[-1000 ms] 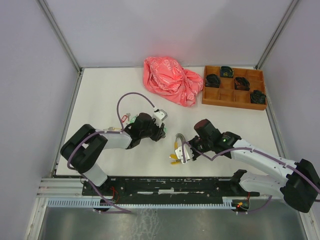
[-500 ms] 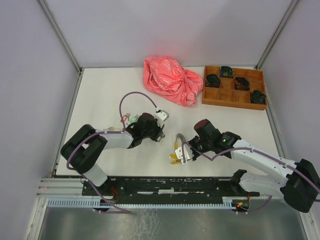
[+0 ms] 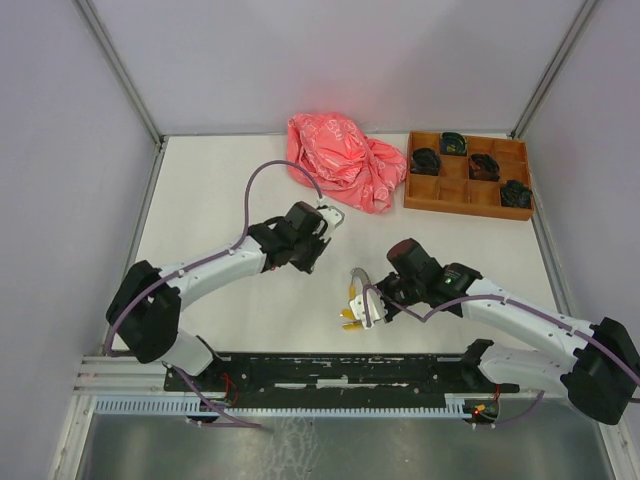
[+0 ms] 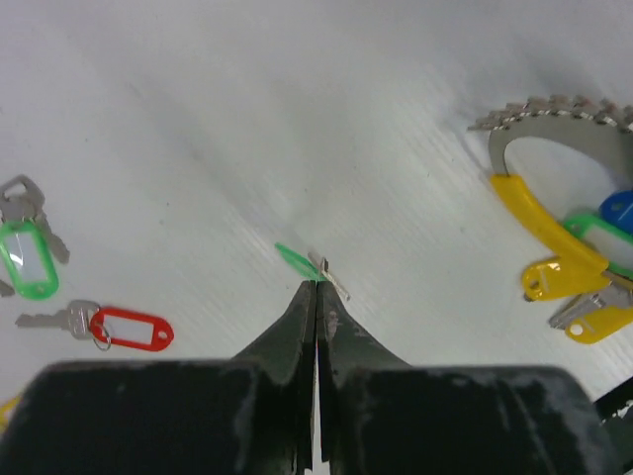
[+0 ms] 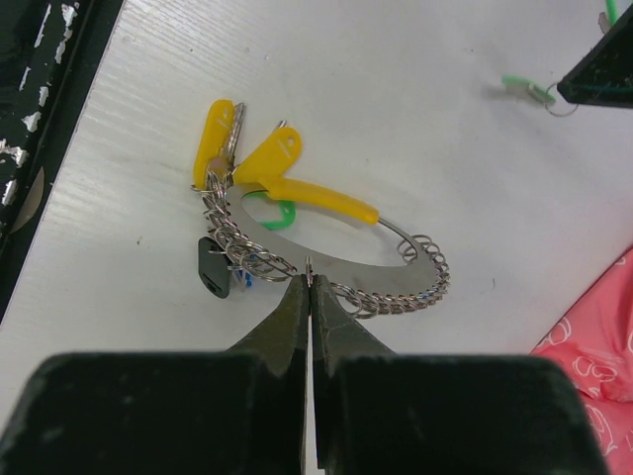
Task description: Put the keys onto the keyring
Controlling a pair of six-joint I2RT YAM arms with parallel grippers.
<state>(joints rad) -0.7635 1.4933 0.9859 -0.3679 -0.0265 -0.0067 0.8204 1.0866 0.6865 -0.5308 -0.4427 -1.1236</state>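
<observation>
My left gripper [image 4: 316, 284] is shut on a green-tagged key [image 4: 295, 259], which pokes out just past the fingertips above the table. Two more keys lie at the left of the left wrist view, one with a green tag [image 4: 28, 259] and one with a red tag [image 4: 131, 330]. The keyring [image 5: 396, 272], a metal loop with a yellow band [image 5: 321, 198], is held above the table near the front. It carries yellow-tagged keys [image 5: 213, 139] and a black fob [image 5: 214, 269]. My right gripper [image 5: 310, 285] is shut on the keyring's near edge. In the top view the keyring [image 3: 356, 290] lies right of the left gripper [image 3: 312, 260].
A crumpled pink bag [image 3: 345, 160] lies at the back of the table. To its right stands a wooden compartment tray [image 3: 465, 208] holding small black bundles. Grey walls close in both sides of the table.
The left gripper has shut on the green-tagged key, and the left gripper has risen. The right arm and keyring have not moved.
</observation>
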